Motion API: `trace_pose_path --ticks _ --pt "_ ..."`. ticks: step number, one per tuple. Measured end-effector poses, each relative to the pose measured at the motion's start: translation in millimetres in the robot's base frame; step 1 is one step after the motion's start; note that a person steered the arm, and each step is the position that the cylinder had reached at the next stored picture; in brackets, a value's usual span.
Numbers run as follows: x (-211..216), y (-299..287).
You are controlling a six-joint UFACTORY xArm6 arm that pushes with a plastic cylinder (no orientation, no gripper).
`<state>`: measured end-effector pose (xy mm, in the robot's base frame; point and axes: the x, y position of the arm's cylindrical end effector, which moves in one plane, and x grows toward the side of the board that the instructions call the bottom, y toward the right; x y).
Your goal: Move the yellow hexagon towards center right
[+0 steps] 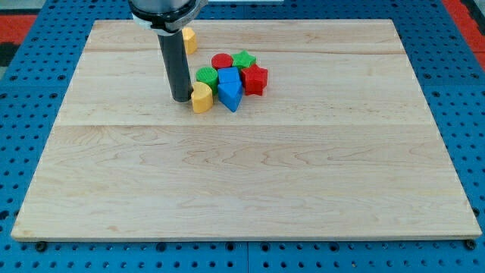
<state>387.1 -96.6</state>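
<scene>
Sitting in the upper middle of the wooden board point(242, 189), a bit left of centre, the yellow heart point(201, 98) has my tip point(180, 100) pressed right up against its left side, so the two look like they're touching. No hand or jaws here to speak of, just the plain dark rod, holding nothing. Right of the heart is where it gets crowded: a blue triangle point(231, 97) sits just beside it, pretty much touching, with a blue block point(228, 76) directly above that one. A green block point(207, 76) sits just above the heart, right next to the rod. Further up there's a red cylinder point(221, 61) and a second green block point(244, 60), and a red star point(255, 79) caps the cluster on the right. So that whole bunch is packed into the upper middle of the frame. Another yellow block point(189, 40) peeks out near the top edge, partly hidden behind the rod, shape hard to tell. Around the board is blue pegboard point(30, 152).
</scene>
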Motion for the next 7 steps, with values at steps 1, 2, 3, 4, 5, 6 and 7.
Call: trace_pose_path --ticks 1,2,3,4,5,6,7 --pt "-1.3 -0.5" --pt "-2.7 -60.6" --pt "-46.6 -96.5" --pt "-111.4 -94.3" --pt "-134.4 -29.4" --pt "-155.4 3.4" --pt "-163.1 15.0"
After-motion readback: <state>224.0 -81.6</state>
